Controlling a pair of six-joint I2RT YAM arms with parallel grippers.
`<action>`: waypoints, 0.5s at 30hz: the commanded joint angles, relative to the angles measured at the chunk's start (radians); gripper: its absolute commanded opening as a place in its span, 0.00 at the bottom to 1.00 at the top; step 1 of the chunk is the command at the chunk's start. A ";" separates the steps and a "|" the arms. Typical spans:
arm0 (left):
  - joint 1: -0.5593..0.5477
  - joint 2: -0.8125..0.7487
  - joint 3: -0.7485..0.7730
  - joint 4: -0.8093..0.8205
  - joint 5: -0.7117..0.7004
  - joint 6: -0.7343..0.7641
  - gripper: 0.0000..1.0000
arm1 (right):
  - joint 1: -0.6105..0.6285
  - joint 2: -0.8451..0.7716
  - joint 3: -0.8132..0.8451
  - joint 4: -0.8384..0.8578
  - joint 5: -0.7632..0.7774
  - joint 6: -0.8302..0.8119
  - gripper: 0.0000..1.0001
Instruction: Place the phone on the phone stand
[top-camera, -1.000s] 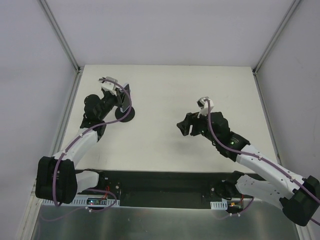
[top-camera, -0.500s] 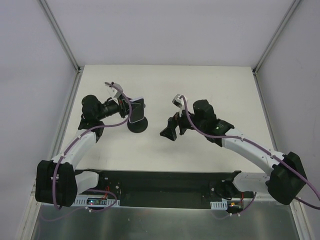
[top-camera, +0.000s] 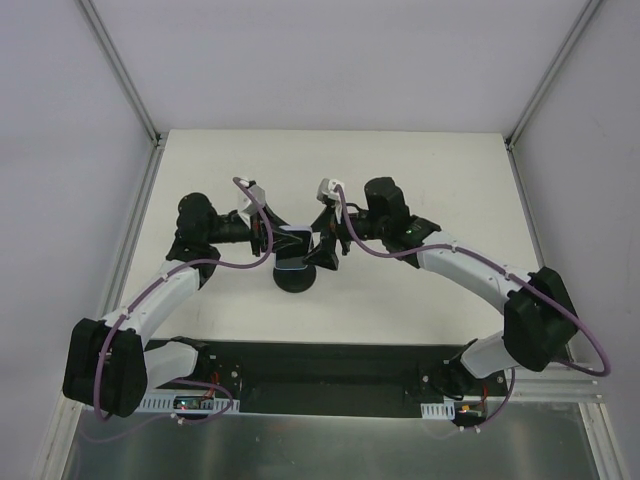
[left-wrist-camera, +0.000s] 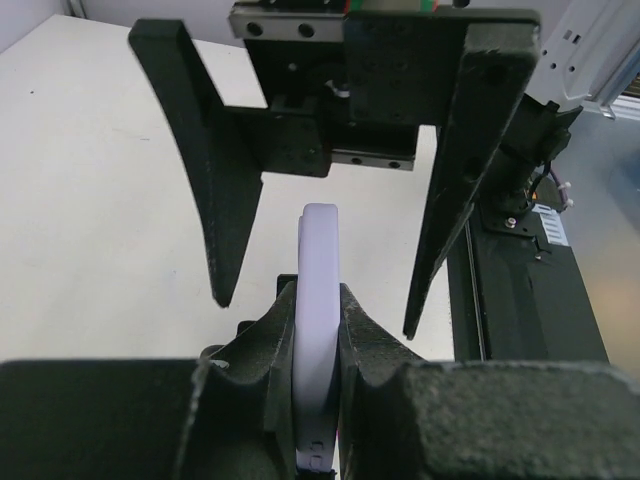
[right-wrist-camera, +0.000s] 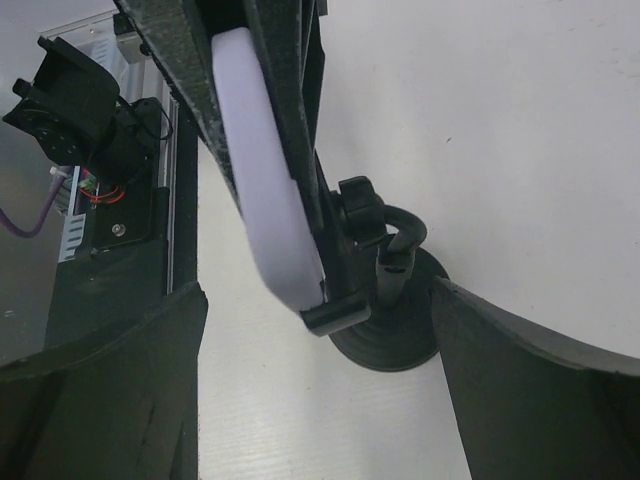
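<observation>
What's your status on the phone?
Left hand shut on phone. Right hand open, close by phone stand. Phone's lower edge in cradle. Nothing seen blocking.

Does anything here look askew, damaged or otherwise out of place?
Nothing stands out. The phone leans in the cradle of the phone stand, lower edge on the lip; the stand's base rests on the table.

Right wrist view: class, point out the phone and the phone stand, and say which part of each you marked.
phone (right-wrist-camera: 262, 190), right wrist view, on its pale rounded edge.
phone stand (right-wrist-camera: 392, 348), right wrist view, on its round disc base.
</observation>
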 joint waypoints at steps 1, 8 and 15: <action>-0.021 -0.027 -0.016 0.079 0.069 -0.005 0.00 | 0.007 0.057 0.063 0.091 -0.103 -0.073 0.94; -0.024 -0.024 -0.024 0.107 0.074 -0.013 0.00 | 0.030 0.118 0.111 0.114 -0.106 -0.110 0.82; -0.024 -0.035 -0.096 0.255 -0.079 -0.041 0.00 | 0.047 0.132 0.114 0.121 -0.095 -0.063 0.01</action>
